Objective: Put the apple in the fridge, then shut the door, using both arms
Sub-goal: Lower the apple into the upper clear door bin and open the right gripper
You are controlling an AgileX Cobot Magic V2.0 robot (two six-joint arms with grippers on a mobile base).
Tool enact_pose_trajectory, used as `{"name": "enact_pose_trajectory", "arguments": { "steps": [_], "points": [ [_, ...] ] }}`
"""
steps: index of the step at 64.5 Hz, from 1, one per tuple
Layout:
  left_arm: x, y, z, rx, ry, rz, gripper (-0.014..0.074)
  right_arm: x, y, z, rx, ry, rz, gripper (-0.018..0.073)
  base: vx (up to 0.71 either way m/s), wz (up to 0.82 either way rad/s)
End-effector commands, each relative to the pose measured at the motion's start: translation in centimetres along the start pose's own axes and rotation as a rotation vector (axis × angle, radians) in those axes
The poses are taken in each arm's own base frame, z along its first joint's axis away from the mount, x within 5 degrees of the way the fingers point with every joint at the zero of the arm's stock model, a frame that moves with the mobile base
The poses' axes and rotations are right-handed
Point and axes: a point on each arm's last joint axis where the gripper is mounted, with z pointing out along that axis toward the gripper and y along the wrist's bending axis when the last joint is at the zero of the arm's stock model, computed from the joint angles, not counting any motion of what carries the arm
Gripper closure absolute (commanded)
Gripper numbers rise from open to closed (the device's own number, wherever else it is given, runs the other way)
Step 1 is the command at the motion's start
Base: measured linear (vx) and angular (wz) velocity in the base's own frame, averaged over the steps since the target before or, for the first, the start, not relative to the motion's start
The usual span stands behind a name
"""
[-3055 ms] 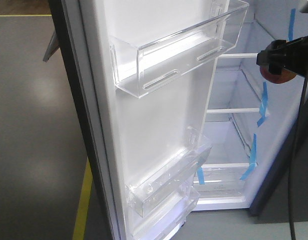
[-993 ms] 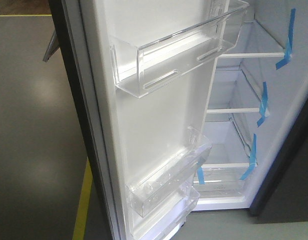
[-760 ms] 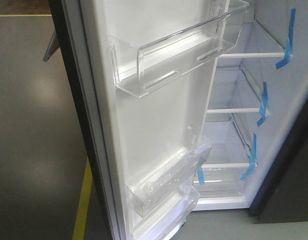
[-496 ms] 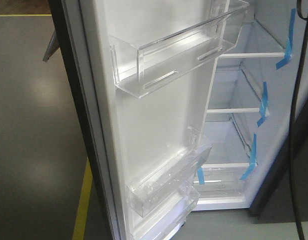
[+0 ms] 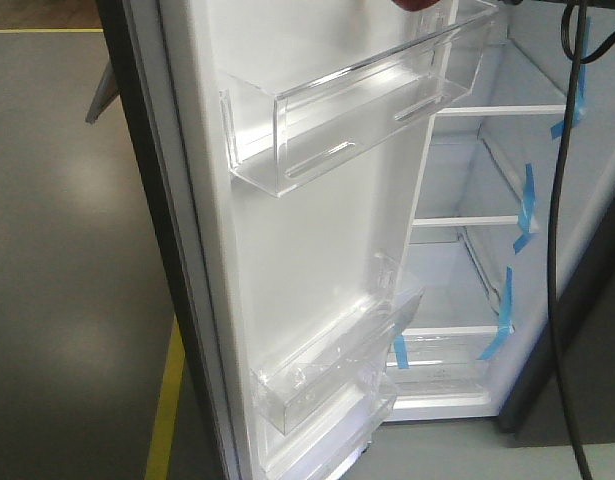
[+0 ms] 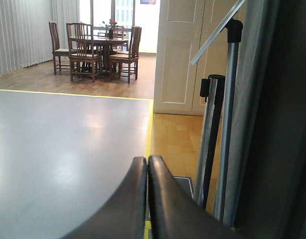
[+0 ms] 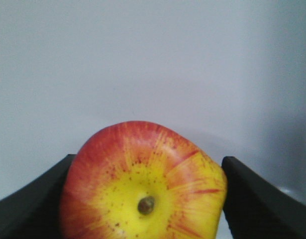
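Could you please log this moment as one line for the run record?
right gripper: shut on apple | left gripper: shut, empty | door: open | fridge: apple not yet released

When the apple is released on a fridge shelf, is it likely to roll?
The apple looks round, so it would probably roll unless set on its base. Its smooth skin may slide slightly between the black fingers.

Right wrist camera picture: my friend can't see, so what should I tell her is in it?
A red apple with a yellow patch around its stem sits low in the picture, gripped between the two black fingers of the right gripper. Behind it there is only a plain pale surface.
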Motion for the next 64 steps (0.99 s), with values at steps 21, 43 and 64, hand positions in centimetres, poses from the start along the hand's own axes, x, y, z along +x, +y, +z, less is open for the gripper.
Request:
{"name": "enact_pose_trajectory", "arguments": {
  "steps": [21, 43, 64],
  "points": [
    [0.2, -0.1, 0.0, 0.025, -0.055, -0.01, 0.0602, -2.8, 1.3, -1.3, 0.038, -0.119, -0.001, -0.0048, 0.0, 0.0],
    [0.2, -0.1, 0.0, 0.025, -0.055, -0.01, 0.0602, -3.6, 2.4, -2.2, 0.022, -0.132, -0.02, 0.0066, 0.0, 0.0],
    [0.2, -0.1, 0.0, 0.025, -0.055, -0.01, 0.0602, -6.6, 8.3, -6.4, -0.033, -0.164, -0.17, 0.0545, 0.0, 0.0]
  ]
}}
